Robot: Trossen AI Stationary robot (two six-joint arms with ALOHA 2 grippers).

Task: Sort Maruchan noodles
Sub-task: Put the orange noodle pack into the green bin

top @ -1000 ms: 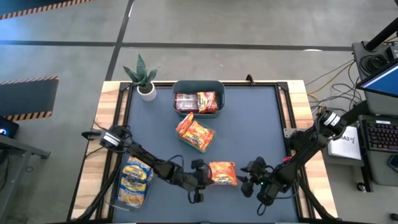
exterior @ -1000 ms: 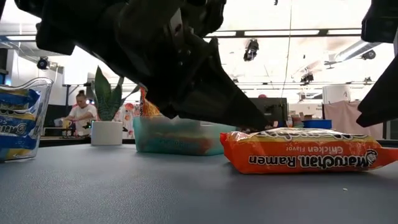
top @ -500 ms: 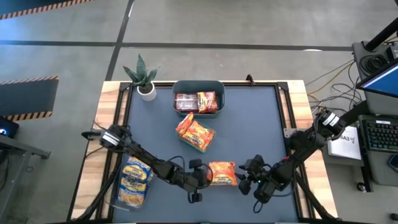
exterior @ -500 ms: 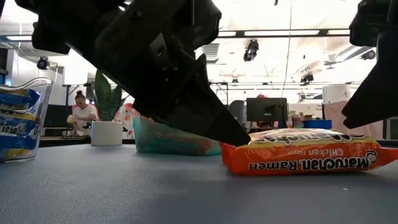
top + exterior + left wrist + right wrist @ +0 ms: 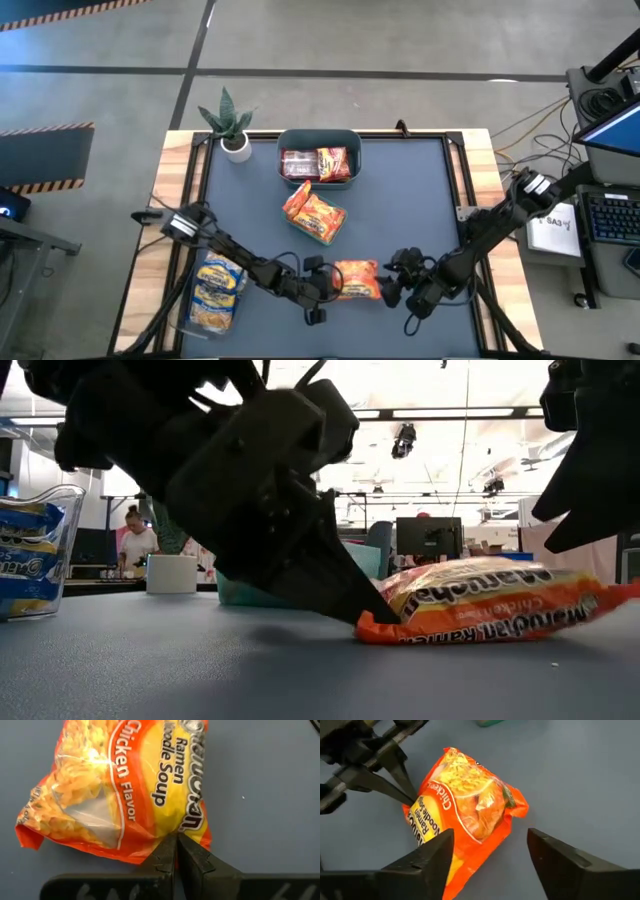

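An orange Maruchan chicken ramen packet lies near the table's front edge, between my two grippers. In the low view the packet is tilted: its left edge is on the table and its right end is raised. My left gripper is shut, with its tips at the packet's left edge. My right gripper is open at the packet's right end, one finger on each side of it in the right wrist view. My left gripper pushes with its shut fingertips against the packet's left edge seam. It comes low and slanting down from the table's left. That edge stays on the table while the far end is raised. My right gripper: I cannot tell whether its fingers touch the packet.
A grey-teal tub at the back centre holds dark red and orange packets. Two orange packets lie mid-table. A clear container with yellow-and-blue packets stands at the front left. A potted plant stands at the back left.
My left gripper has come down, and its shut tips are now against the packet's left edge. My right gripper has gone left toward the packet. The packet, flat before, has tipped: its right end has risen and its left edge has stayed on the table.
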